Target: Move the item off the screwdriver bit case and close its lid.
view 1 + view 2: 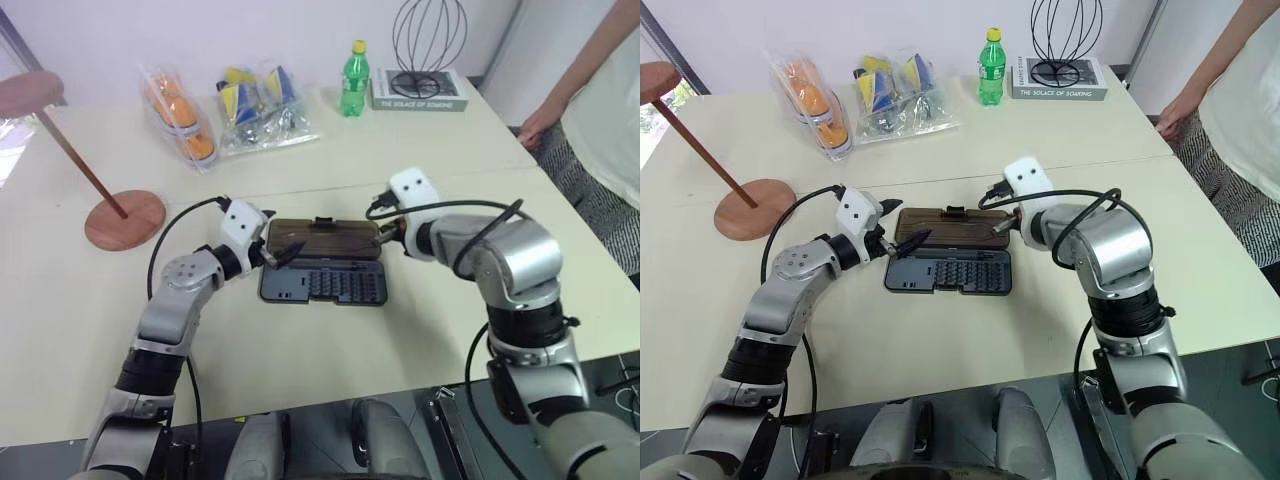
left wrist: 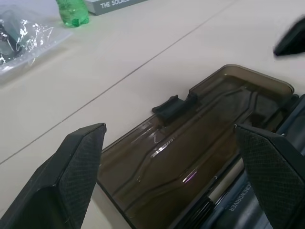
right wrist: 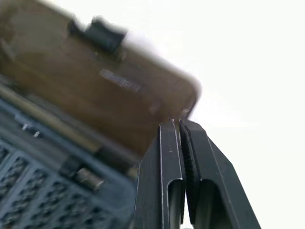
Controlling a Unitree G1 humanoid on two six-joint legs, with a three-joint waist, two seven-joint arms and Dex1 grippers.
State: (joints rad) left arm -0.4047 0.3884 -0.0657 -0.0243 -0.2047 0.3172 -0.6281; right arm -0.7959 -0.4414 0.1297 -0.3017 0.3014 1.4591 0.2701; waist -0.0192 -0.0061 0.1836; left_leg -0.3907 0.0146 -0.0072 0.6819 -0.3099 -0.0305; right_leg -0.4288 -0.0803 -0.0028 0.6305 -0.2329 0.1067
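Observation:
The screwdriver bit case (image 1: 330, 285) lies open at the table's middle, its rows of bits showing. Its smoky-brown lid (image 1: 325, 238) stands behind it, the black latch (image 1: 323, 221) on its far edge. My left gripper (image 1: 278, 235) is open, its fingers (image 2: 81, 162) spread on either side of the lid's left end. My right gripper (image 1: 383, 232) is shut, its tips (image 3: 177, 123) at the lid's right corner; I cannot tell whether they pinch it. The item, a reddish-brown wooden stand (image 1: 125, 218), stands on the table far to the left, away from the case.
A green bottle (image 1: 354, 65), two clear bags of packets (image 1: 180, 115) and a book (image 1: 418, 92) with a wire ornament stand along the far side. A person (image 1: 600, 130) stands at the right with a hand on the table edge.

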